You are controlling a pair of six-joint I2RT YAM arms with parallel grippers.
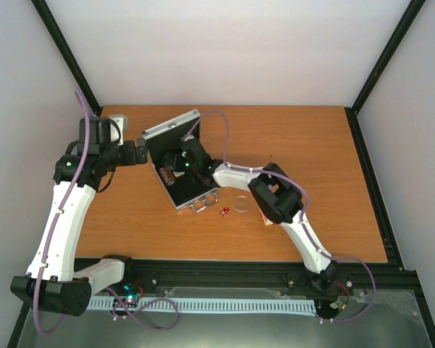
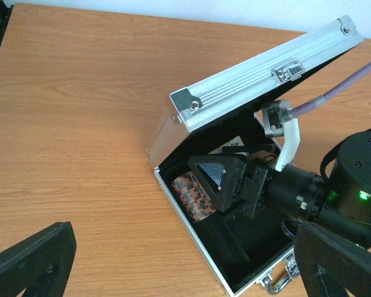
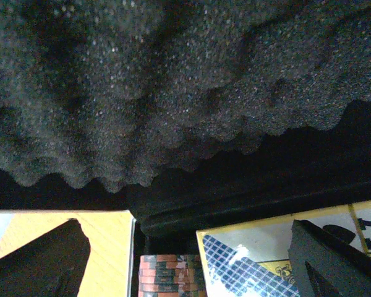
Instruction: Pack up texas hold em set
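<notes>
The silver aluminium case (image 1: 203, 194) stands open at the middle left, its ribbed lid (image 2: 266, 77) raised. My right gripper (image 1: 177, 168) reaches inside the case, jaws open, with the dark chip stack (image 3: 173, 275) lying beyond its fingers (image 3: 40, 260) without touching them. The chip stack also shows in the left wrist view (image 2: 191, 193). The blue-yellow card pack (image 3: 266, 257) lies in the case beside the chips. My left gripper (image 1: 141, 152) is open and empty just left of the case. Red dice (image 1: 224, 211) and the clear disc (image 1: 241, 204) lie on the table by the case handle (image 1: 203, 205).
The lid's black foam lining (image 3: 173, 93) hangs close over my right gripper. A red card pack (image 1: 264, 217) peeks out under my right forearm. The table's near edge (image 1: 232, 259) runs past the arm bases, and white walls enclose the sides.
</notes>
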